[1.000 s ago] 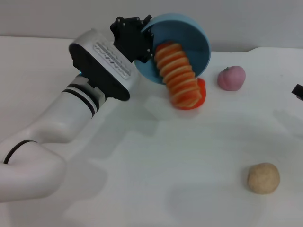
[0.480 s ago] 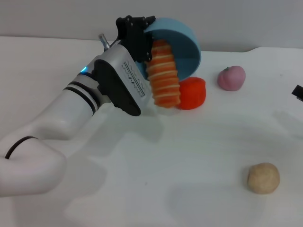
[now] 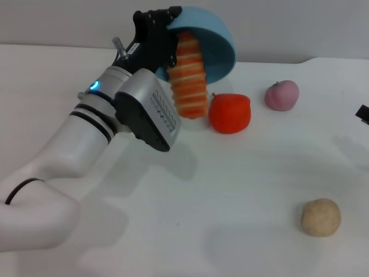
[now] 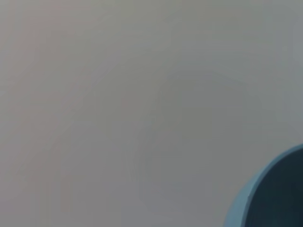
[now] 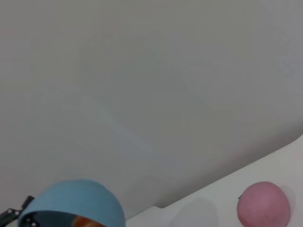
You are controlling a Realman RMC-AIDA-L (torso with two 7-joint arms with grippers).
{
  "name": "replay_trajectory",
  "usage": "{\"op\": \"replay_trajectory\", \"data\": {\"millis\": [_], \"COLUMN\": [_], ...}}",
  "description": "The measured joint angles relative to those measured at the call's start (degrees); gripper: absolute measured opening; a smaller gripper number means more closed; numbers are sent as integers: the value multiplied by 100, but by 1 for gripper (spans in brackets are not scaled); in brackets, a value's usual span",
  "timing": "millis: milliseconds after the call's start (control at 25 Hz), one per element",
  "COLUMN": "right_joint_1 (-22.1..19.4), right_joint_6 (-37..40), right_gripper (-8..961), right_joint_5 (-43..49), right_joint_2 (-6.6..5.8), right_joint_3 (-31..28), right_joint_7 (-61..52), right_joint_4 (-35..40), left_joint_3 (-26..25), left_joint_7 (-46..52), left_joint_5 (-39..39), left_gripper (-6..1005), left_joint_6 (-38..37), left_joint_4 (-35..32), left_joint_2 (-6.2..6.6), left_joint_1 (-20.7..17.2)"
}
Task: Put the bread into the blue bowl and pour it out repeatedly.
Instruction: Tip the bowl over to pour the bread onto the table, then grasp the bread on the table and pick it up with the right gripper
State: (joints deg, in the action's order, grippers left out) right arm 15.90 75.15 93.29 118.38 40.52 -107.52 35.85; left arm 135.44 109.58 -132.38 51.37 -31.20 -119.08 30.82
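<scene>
Above the tabletop [image 3: 230,190], the left gripper [image 3: 167,34], jaws clamped on the blue bowl [image 3: 213,34], tips it; bread [image 3: 189,75] slides out. Next: right the bowl.

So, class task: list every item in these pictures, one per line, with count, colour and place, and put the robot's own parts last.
Bowl: one, light blue, held up and tipped over at the table's far side.
Bread: one, orange with pale ridges, sliding out of the bowl.
Red fruit: one, red-orange, on the table right of the bread.
Pink fruit: one, pink, farther right.
Ball: one, beige, near right.
Table: one, white.
Left claw: one, black, gripping the bowl's rim.
Right claw: black tip at the right edge, parked.
</scene>
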Motion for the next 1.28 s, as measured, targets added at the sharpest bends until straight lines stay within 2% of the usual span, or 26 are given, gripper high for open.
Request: {"op": "replay_trajectory", "data": {"millis": [360,520,800,920,1080,1200,1280], "right_joint_1": [17,22,81,112,221,465,619], "right_joint_6": [-1,-1,-1,-1,53,377,509], "right_gripper": [453,455,458,459,461,462,463], "right_joint_5": [0,0,3,9,60,244,354], "right_joint_2": [0,0,0,0,-9,-54,-38], "right_joint_3": [5,37,50,69,395,706,762], "right_joint_7": [3,7,65,135,135,114,96], "right_joint_4": [1,1,0,-10,24,85,147], "left_joint_3": [547,764,762,702,75,-750,-1372], "left_joint_7": [-191,-166,-140,154,371,86,-22], "left_joint_5": [122,524,933,1318,2385,3009,3340], "left_gripper": [-2,-2,-2,-1,-1,0,0], "left_joint_6": [157,51,-42,-85,-574,-1768,-2721], "left_joint_4": [-80,-132,-129,-187,-724,-1124,-1230], "left_joint_2": [0,0,-1,-2,9,37,47], "left_joint_1": [-159,-170,-71,-13,9,7,19]}}
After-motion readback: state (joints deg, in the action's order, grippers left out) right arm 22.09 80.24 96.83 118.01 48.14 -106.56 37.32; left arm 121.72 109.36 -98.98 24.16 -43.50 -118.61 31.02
